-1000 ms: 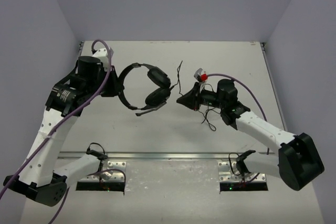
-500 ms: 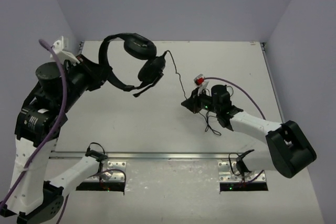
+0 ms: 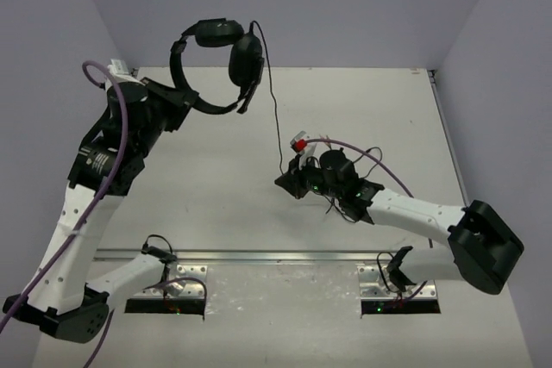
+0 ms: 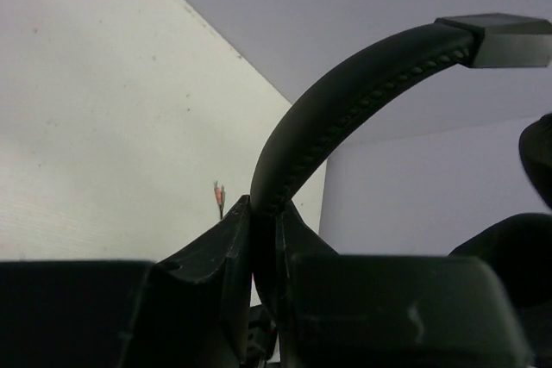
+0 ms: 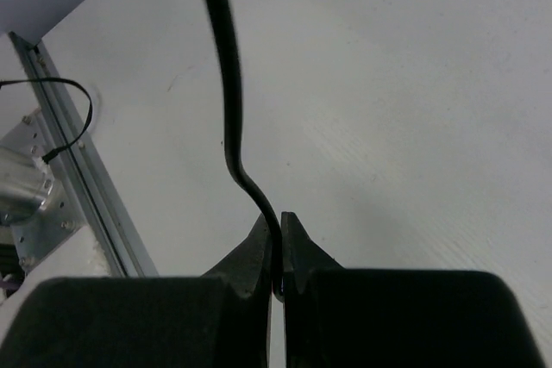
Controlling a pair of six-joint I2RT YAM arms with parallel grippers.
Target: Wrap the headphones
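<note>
our left gripper [image 4: 266, 221] pinches the headphones [image 3: 244, 59] by the headband [image 4: 345, 118]; our right gripper [image 5: 278, 252] nips the cable [image 5: 226, 84]. next, we judge: wind it round the headband.

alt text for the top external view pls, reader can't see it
The left pincer grips the black headphones by the headband, raised above the far left of the table. The right pincer is shut on their thin cable, which runs down from an earcup to it near the table's middle.
</note>
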